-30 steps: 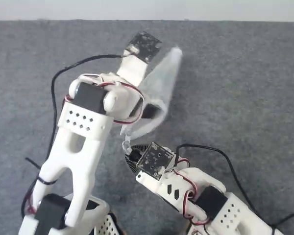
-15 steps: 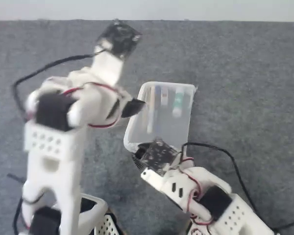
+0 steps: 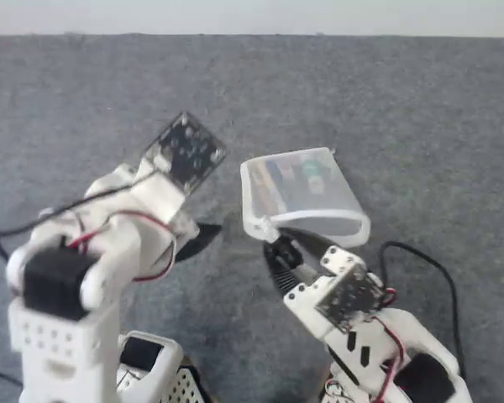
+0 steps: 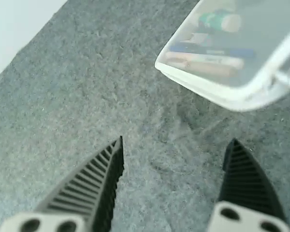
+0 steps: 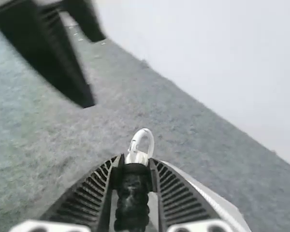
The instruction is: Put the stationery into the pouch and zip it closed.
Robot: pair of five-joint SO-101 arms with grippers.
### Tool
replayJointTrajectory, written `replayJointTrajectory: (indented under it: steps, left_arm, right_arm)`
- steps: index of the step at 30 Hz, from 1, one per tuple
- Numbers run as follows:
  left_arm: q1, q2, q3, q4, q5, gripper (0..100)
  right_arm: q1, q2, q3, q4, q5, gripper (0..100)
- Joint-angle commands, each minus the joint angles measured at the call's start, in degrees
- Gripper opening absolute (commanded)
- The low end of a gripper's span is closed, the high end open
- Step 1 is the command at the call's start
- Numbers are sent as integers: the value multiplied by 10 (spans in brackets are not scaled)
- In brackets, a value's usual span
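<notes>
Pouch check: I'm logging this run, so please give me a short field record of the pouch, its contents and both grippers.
pouch: clear, held up over the grey table
contents: stationery inside, seen through the wall
right gripper: shut on the zipper pull at the pouch's corner
left gripper: open, over bare table beside the pouch, holding nothing
zip: closed or not, cannot tell

Stationery (image 3: 290, 178) in pouch (image 3: 319, 214) held up over table (image 3: 420, 126); left gripper (image 4: 176, 141) beside, right gripper (image 3: 290, 249) at its end.
</notes>
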Motion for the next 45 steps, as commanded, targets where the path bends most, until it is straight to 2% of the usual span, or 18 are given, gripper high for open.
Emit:
replayJointTrajectory:
  steps: [1, 6, 10, 13, 18, 23, 29, 37, 45]
  left_arm:
    - [29, -64, 38, -4, -11, 312]
    - [100, -148, 114, -33, 4, 312]
    - [110, -220, 199, -124, 50, 312]
    - [135, -264, 274, -172, 54, 312]
    - [164, -331, 376, -251, 86, 312]
    - [193, -379, 442, -313, 105, 312]
    - [196, -382, 495, -392, 129, 312]
    - [198, -386, 526, -425, 137, 312]
    - [256, -386, 530, -426, 135, 312]
  right_arm:
    - [34, -14, -56, 1, 8, 6]
    - [52, -14, -69, 0, 8, 6]
    - [52, -14, -86, 0, -5, 6]
    - [53, -14, -98, 1, -40, 6]
    - [56, -14, -102, 1, -47, 6]
    - [56, -14, -104, 2, -47, 6]
    - [56, -14, -125, 36, -47, 6]
    - [55, -14, -134, 52, -48, 6]
    - [52, -13, -132, 51, -49, 6]
